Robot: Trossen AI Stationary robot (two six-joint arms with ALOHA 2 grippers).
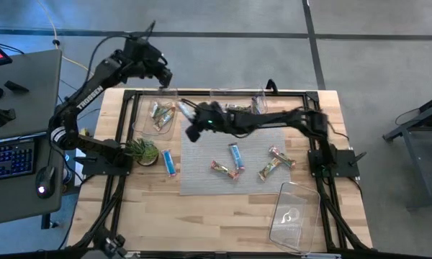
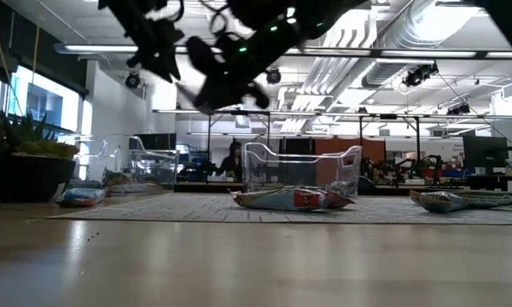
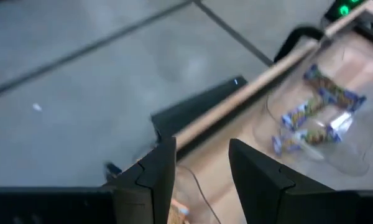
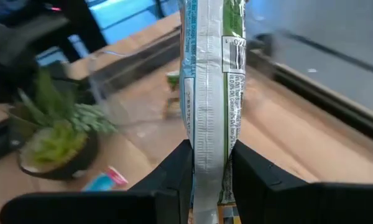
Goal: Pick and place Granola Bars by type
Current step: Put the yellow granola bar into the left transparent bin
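bins [image 1: 158,115] crowd far edge — plant [image 1: 142,150] left

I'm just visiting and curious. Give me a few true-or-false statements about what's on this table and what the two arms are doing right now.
1. The right end effector grips a green-and-white bar. True.
2. The left end effector holds a bar. False: its fingers are apart and empty.
3. A potted plant sits on the table. True.
4. The mat is bare. False: several wrapped bars lie on it.
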